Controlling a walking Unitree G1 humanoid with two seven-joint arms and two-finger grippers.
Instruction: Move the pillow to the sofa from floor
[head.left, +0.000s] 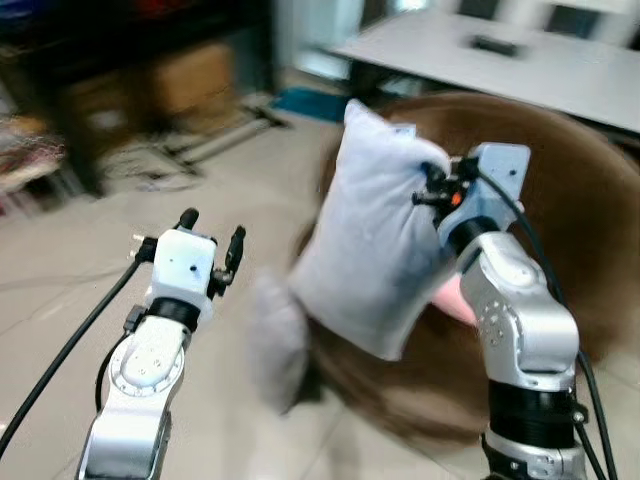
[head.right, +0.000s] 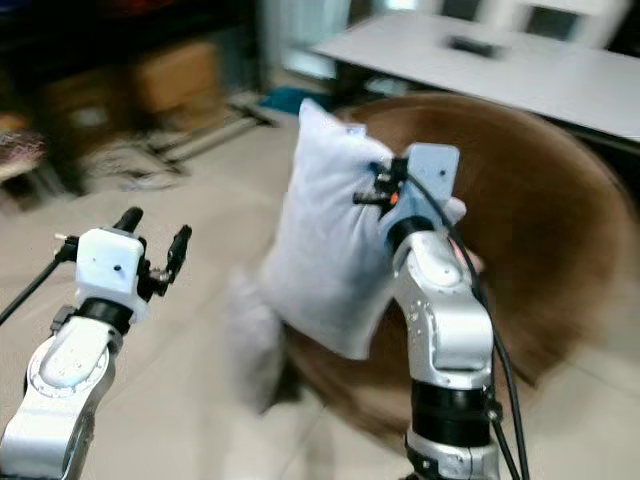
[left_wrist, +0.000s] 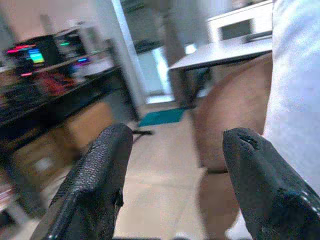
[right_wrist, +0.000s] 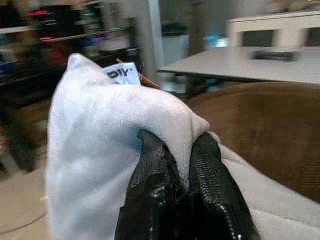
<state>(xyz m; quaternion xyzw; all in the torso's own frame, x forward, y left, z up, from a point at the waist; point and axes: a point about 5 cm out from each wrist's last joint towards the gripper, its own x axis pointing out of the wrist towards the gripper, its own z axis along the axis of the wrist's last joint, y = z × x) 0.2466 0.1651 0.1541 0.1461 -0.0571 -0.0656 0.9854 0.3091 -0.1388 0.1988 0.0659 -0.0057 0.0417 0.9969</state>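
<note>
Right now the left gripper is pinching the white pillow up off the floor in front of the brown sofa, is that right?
Not quite: the right gripper has its jaws shut on the white pillow, as the right wrist view shows. The left gripper is open and holds nothing. The pillow does hang in front of the brown sofa.

The pale pillow (head.left: 370, 240), pinched at its upper edge by the right gripper (right_wrist: 180, 175), hangs in front of the brown sofa (head.left: 570, 210) and blocks the straight way to the sofa's near side. The left gripper (head.left: 212, 240), fingers spread with nothing between them, has bare tiled floor (head.left: 90, 270) ahead and to its left. Farther left stand dark shelves with cardboard boxes (head.left: 180, 80), and a grey worktop (head.left: 520, 60) rises behind the sofa.
</note>
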